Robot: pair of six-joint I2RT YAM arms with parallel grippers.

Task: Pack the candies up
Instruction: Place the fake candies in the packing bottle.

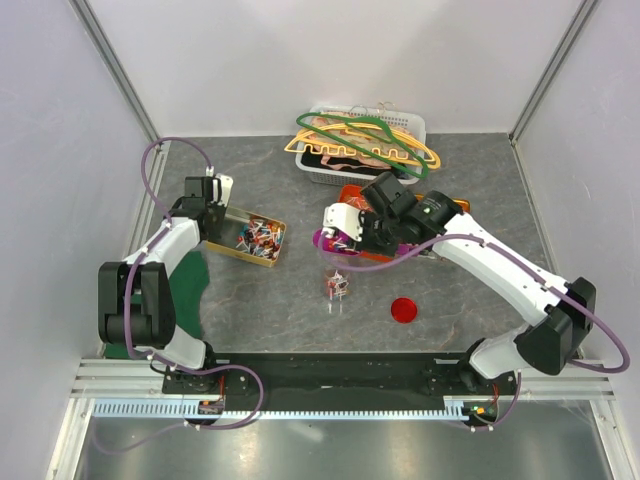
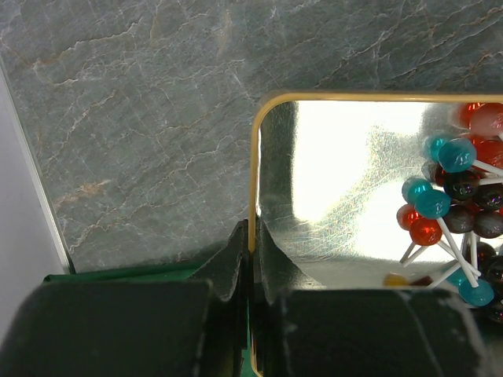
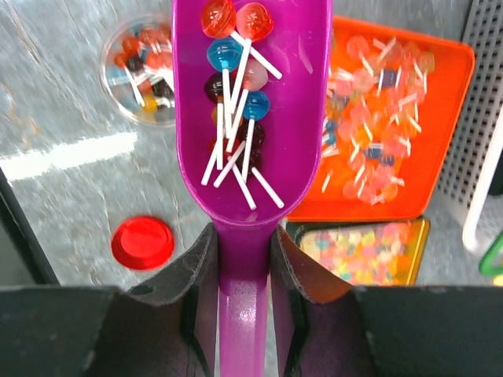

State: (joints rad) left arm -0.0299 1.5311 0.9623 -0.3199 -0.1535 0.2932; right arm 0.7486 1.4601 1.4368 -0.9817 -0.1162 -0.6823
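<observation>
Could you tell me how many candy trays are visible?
3: a gold tin in the left pincer, an orange tray beside the scoop, a gold-rimmed tray next to it; others may be hidden.

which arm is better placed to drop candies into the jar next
Right. The right fingers grip the purple scoop, loaded with lollipops, near the open jar; the left fingers are shut on the tin's rim.

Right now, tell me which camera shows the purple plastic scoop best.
The right wrist view: the purple plastic scoop is seen close up, lollipops lying in its bowl. The top external view shows only a purple sliver. The left wrist view misses it.
</observation>
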